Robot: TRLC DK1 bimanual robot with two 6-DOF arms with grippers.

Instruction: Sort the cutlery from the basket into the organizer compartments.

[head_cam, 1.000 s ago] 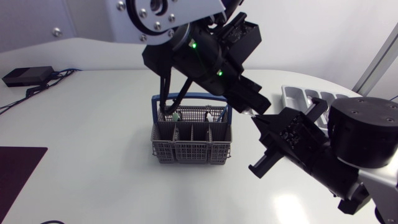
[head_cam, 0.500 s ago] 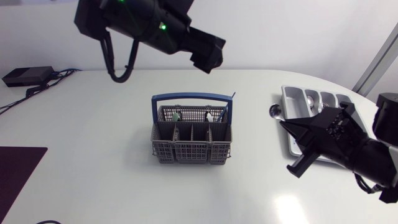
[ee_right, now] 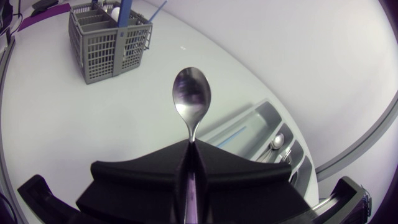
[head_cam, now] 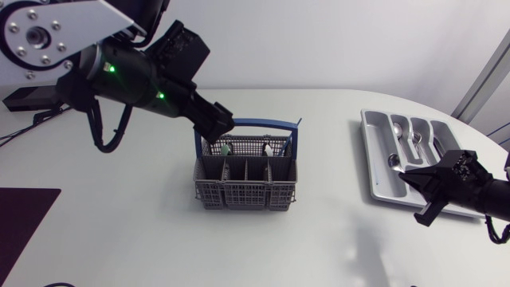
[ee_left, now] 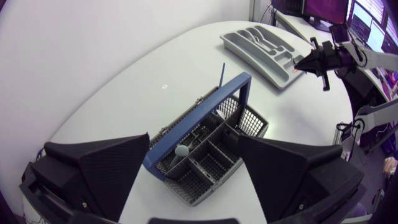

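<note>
The right gripper [head_cam: 410, 177] was clamped on a spoon [head_cam: 393, 162] over the organizer [head_cam: 371, 142], at three o'clock from the basket [head_cam: 245, 182]. Next, I'd judge, it needed lowering into the spoon compartment. The left gripper [head_cam: 217, 121] hovered over the basket, fingers apart.

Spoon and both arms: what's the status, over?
Left jaws open above basket. Right jaws shut on spoon at tray's edge. Nothing blocking tray.
</note>
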